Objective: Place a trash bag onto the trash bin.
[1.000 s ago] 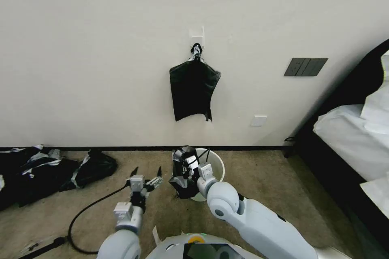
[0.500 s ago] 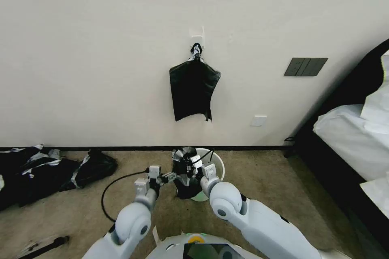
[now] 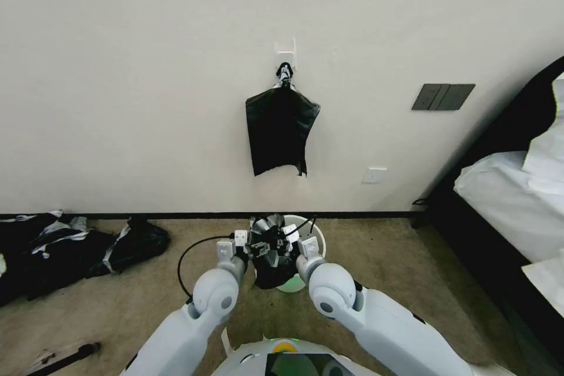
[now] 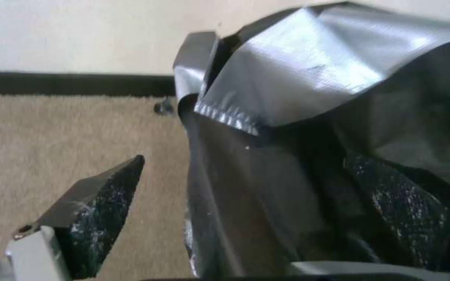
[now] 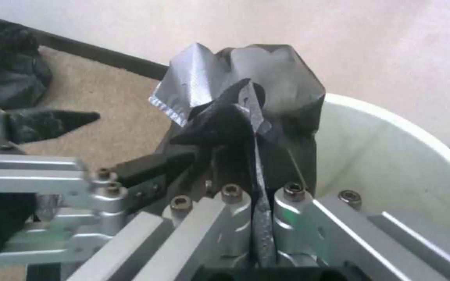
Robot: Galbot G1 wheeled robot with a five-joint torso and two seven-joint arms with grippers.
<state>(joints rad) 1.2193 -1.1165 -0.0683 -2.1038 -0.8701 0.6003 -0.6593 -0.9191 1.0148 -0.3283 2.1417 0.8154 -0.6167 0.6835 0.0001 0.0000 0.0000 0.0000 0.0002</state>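
Count: one trash bag [image 3: 269, 258], one trash bin [image 3: 311, 234], two grippers, one hanging bag bundle [image 3: 280, 136], one bed [image 3: 511, 200].

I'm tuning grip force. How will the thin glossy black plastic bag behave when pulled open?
The thin glossy black plastic bag, pinched in the right gripper, is creased and drooping, so probably floppy and light. Its sheen hints it could slip. The open left gripper straddles one layer.

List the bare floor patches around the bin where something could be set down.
Bare carpet lies between trash bin and bed, and between bin and black sacks. Crowded at the bin: left gripper, right gripper, trash bag.
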